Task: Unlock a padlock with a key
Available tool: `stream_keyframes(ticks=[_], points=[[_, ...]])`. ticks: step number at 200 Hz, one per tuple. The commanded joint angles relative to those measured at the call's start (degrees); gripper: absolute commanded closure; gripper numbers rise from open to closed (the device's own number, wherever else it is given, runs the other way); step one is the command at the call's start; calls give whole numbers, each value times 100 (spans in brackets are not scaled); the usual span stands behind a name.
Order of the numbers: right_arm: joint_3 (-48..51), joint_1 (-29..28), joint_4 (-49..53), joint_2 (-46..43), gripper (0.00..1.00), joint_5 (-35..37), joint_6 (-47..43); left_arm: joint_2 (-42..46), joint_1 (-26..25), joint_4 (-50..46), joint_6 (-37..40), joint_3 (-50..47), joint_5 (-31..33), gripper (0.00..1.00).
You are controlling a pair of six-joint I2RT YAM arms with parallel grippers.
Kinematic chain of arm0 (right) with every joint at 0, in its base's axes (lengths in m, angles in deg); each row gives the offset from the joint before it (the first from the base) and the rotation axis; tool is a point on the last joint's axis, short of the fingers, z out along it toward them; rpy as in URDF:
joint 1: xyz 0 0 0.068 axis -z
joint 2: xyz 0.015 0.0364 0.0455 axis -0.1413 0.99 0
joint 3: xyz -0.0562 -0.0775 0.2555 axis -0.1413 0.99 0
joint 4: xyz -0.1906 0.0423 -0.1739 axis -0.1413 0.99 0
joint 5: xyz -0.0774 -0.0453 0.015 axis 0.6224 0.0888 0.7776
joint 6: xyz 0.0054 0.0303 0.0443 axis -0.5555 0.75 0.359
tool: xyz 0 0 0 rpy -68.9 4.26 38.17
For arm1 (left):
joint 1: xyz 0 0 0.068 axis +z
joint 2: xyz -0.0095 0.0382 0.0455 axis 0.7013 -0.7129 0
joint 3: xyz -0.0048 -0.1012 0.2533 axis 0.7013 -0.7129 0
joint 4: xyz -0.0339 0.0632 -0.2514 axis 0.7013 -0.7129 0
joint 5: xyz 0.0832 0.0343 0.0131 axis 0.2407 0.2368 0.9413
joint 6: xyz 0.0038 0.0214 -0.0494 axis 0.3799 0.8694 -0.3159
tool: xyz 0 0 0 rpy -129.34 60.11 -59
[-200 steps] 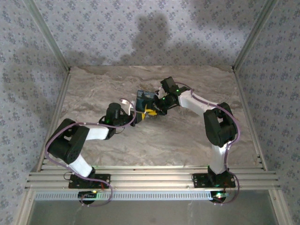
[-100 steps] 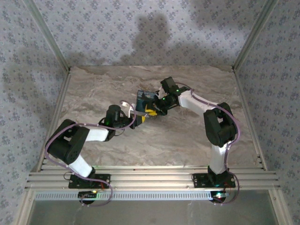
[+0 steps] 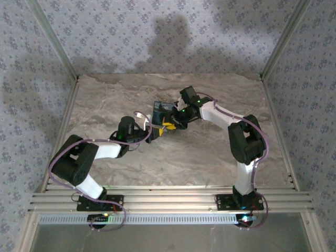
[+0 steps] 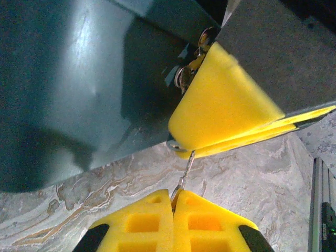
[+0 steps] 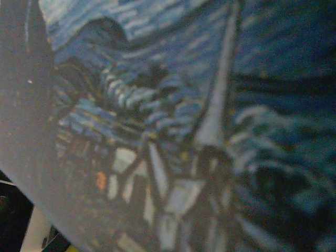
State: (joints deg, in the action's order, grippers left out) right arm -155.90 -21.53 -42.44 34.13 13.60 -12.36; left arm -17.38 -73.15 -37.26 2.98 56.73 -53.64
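My left gripper (image 4: pixel 174 197) is shut on the thin metal key (image 4: pixel 185 173), whose blade sticks up from between the yellow pads (image 4: pixel 210 223). The key's tip meets the silvery edge of the padlock (image 4: pixel 175 143). That padlock is pinched between the yellow pads (image 4: pixel 226 105) of my right gripper (image 3: pixel 169 126), and most of it is hidden by them. In the top view my left gripper (image 3: pixel 156 131) and the right one meet tip to tip at mid-table.
A dark blue box with a painted print (image 3: pixel 163 109) stands just behind both grippers; its side (image 4: pixel 79 79) looms left of the key, and its blurred print (image 5: pixel 184 105) is close to the right wrist camera. Patterned walls enclose the marbled table (image 3: pixel 210 157).
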Motion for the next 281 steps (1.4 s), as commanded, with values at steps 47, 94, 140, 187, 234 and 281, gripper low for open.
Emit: stream_keyframes(ticks=[47,94,140,187,234,281], points=[[44,-32,25,-158,100,-25,-31,-292,3,155,-79,188,8,100],[48,-45,30,-156,100,-8,-28,-304,32,254,-137,160,3,100],[52,-58,25,-150,100,-10,-29,-232,75,265,-175,195,42,100],[52,-78,6,-123,100,-25,-24,-249,96,333,-219,237,17,100],[34,-84,-14,-83,100,-25,-14,-293,95,471,-273,192,-62,100],[43,-76,2,-87,100,35,-17,-205,94,502,-265,82,-80,100]])
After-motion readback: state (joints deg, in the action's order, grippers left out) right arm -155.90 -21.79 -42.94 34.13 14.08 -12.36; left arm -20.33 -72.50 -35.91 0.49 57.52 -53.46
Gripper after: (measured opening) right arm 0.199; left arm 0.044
